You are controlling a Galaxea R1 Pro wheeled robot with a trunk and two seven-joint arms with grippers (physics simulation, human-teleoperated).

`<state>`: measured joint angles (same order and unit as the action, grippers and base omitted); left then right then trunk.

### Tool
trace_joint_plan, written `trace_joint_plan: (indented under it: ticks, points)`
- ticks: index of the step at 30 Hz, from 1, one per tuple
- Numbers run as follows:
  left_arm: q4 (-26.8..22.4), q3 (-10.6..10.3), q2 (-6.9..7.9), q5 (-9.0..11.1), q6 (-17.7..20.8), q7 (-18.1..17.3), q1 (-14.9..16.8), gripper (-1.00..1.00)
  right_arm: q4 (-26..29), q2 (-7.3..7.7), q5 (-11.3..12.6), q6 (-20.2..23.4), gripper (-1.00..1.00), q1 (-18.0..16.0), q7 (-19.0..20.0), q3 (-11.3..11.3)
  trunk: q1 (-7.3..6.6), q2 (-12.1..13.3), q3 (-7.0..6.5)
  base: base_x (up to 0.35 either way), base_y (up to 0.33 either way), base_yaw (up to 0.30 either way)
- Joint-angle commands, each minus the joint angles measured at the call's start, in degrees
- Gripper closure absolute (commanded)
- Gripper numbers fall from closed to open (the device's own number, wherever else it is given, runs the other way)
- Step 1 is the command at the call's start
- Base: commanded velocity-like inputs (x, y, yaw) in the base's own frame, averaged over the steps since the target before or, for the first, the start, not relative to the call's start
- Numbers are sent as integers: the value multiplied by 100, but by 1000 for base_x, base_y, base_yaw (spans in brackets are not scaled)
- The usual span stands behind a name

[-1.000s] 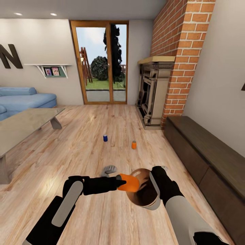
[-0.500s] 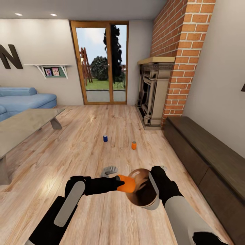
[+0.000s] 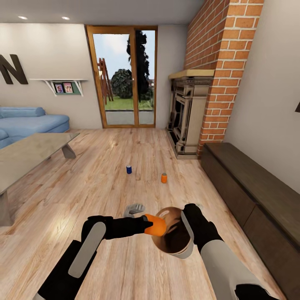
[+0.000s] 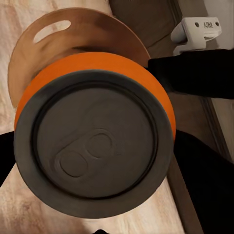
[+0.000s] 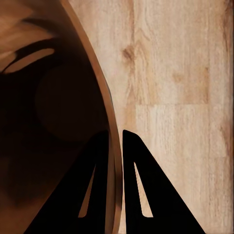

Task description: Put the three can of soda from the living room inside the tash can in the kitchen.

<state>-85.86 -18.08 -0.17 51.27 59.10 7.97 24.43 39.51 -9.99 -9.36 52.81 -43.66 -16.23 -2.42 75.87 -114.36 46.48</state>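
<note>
1. Nearest me, my left gripper (image 3: 143,223) is pinched on an orange soda can (image 3: 156,225). The can lies sideways, its far end at the mouth of the trash can (image 3: 185,249). In the left wrist view the can's (image 4: 95,141) grey top with its pull tab faces the camera, and the bin's glossy brown inside (image 4: 73,34) sits just behind it.
2. My right gripper (image 3: 189,216) holds the bin roughly upright, mouth facing up. In the right wrist view its two fingers (image 5: 139,187) stand close together with the thin bin wall (image 5: 111,146) nipped between them: one inside, one outside.
3. Farther off at 12 o'clock, a second orange can (image 3: 164,178) stands upright on the wood floor (image 3: 104,183).
4. At 11 o'clock and a little beyond, the dark blue can (image 3: 128,168) stands upright, well apart from the orange one.
5. Beyond them are the glass doors (image 3: 123,77) and, at 1 o'clock, the brick fireplace (image 3: 189,112).
</note>
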Motion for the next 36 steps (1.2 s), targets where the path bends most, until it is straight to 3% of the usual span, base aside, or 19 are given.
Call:
trace_joint_plan:
  ticks: [1,5,11,16,23,27,33,36]
  points:
    - [9,-1,-11,-2,-6,1,0,100,-7,-1,11,-3,100,-3,32,8,0,0,-1,0,0,0]
    - [93,-46,-69,-40,-22,2,0,100,-31,-1,82,5,100,-3,90,77,0,0,-1,0,0,0]
    - [325,-212,-281,-431,-148,3,0,100,-45,-1,241,24,100,-3,133,153,0,0,-1,0,0,0]
    - [594,-300,-409,-634,-254,3,0,100,-48,-1,332,39,100,-3,149,253,0,0,-1,0,0,0]
    - [982,-497,-470,-726,-574,14,78,100,-48,-1,538,48,100,-3,220,411,0,0,-1,0,0,0]
    - [1368,-692,-505,-862,-868,18,228,100,-49,-1,747,54,100,-3,311,694,0,0,-1,0,0,0]
    - [1673,-781,-577,-959,-1080,24,306,100,-49,-1,1002,60,100,-3,342,874,0,0,-1,0,0,0]
    - [1852,-808,-619,-1113,-1247,52,326,100,-49,-1,1084,75,100,-3,351,916,0,0,-1,0,0,0]
